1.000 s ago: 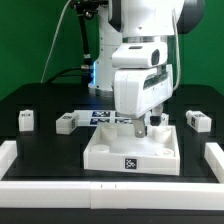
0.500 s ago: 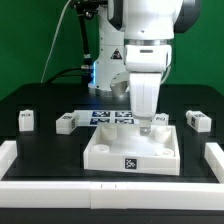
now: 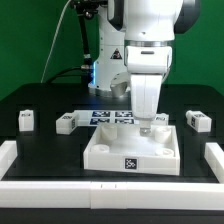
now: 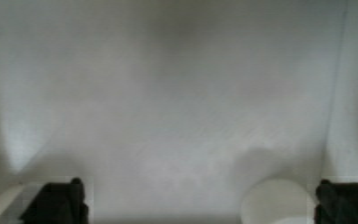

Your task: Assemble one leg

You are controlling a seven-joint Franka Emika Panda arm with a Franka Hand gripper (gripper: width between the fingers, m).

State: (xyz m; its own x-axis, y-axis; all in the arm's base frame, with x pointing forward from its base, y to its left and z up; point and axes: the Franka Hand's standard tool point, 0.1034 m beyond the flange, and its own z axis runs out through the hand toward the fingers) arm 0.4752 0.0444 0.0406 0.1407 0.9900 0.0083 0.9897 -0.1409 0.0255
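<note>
The two black fingers (image 4: 60,203) sit at opposite edges of my wrist view, spread wide with only blurred white between them. I read the gripper (image 3: 147,126) as open, clamping nothing.

I count four legs. One small white plastic block-shaped leg (image 3: 148,131) stands just beside the gripper, partly hidden. It is at the far corner, on the exterior view's right, of the single large white square plastic tray (image 3: 108,152). Three loose legs lie on the black table (image 3: 45,142): one loose leg (image 3: 27,120) and a second (image 3: 65,123) on the exterior view's left, and a third loose leg (image 3: 197,120) on its right. One flat white marker board (image 3: 108,116) lies behind the tray.

A second ago the wrist showed its broad face; now it shows the narrow one. Since half a second ago I see no change.
</note>
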